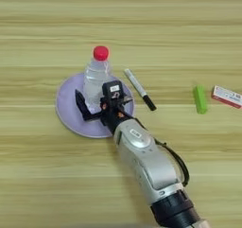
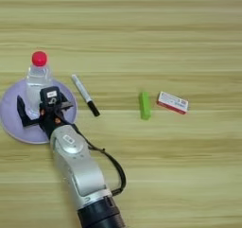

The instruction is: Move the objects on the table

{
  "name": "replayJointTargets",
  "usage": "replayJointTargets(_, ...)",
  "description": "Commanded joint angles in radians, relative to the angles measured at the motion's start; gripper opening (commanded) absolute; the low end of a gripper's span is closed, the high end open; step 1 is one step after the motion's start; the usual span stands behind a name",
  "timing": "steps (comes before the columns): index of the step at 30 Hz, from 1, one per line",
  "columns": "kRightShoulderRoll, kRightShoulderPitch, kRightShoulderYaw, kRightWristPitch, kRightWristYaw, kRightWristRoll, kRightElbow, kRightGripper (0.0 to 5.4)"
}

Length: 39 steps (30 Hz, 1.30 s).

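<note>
Left eye: right gripper spread wide around the base of the upright red-capped bottle on the lilac plate, apparently not clamped yet; marker just right. Right eye: green block and red-and-white packet well right on table. Risk: the tall bottle tips if a finger nudges it off-centre.

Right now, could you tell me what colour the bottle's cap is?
Red; the cap on the clear bottle shows best in the left eye view.

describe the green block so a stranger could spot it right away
Start at the lilac plate with the bottle on it, then go right past the marker. The green block lies next, just left of the red-and-white packet. It is the only green thing.
</note>
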<state>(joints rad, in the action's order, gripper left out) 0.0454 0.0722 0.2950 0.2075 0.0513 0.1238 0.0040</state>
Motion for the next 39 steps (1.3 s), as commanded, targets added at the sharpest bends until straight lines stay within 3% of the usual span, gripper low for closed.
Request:
replayJointTargets(1,0.031,0.006,-0.004,-0.005,0.005,0.0,-0.096,5.36)
replayJointTargets(10,-0.006,-0.107,-0.013,0.045,0.028,0.001,-0.225,5.36)
replayJointTargets(22,-0.052,-0.198,-0.046,0.119,0.029,-0.008,-0.393,5.36)
replayJointTargets(31,-0.091,-0.265,-0.115,0.15,0.022,-0.004,-0.478,5.36)
replayJointTargets(39,-0.144,-0.26,-0.21,0.141,0.031,-0.011,-0.493,5.36)
